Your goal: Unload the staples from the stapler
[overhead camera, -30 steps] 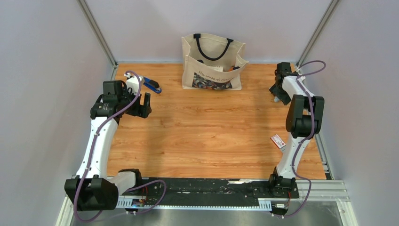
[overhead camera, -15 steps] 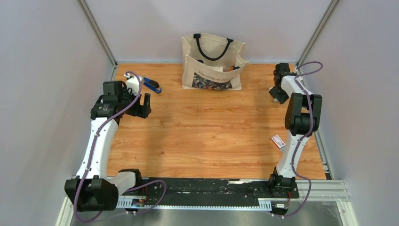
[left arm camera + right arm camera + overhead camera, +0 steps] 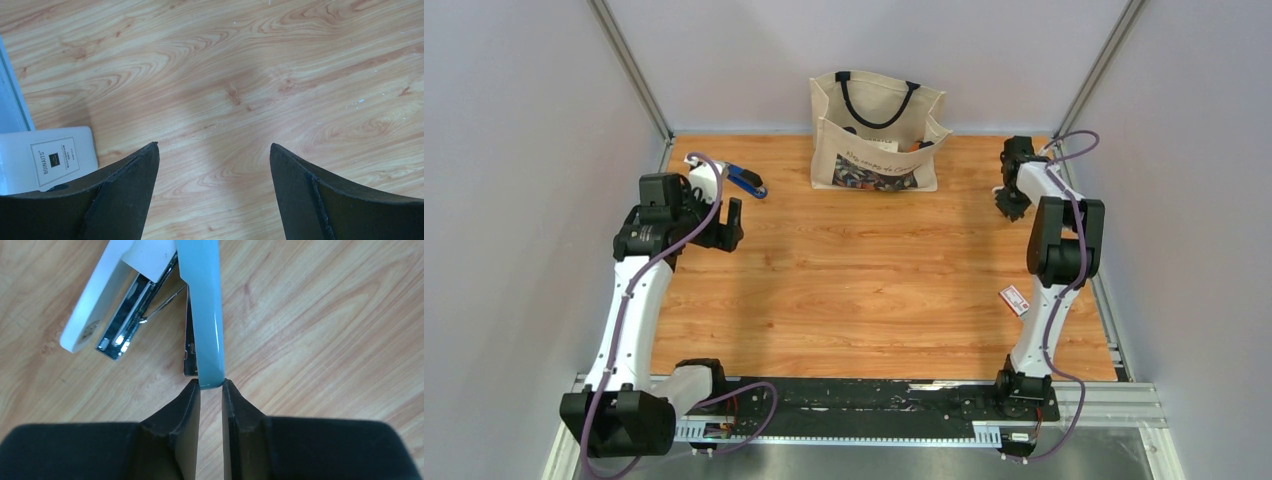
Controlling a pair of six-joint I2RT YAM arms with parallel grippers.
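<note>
Top external, tote bag (image 3: pixel 876 150) holding indistinct items; right claw (image 3: pixel 211 390) pinching stapler (image 3: pixel 202 315)

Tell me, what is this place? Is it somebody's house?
Probably not a house; it looks like a robot test booth. The left arm and right arm are bolted to a rail at the table's near edge, plain grey walls with metal posts box it in, and a stapler lies open.

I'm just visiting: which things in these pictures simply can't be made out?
- Staples: right wrist view, only glinting metal in the open stapler; too small to tell.
- The stapler itself: top view, hidden under the right gripper.
- Inside the tote bag: top view, mostly hidden by its walls.
- Near the left arm, a blue object: top view, too small to identify.
</note>
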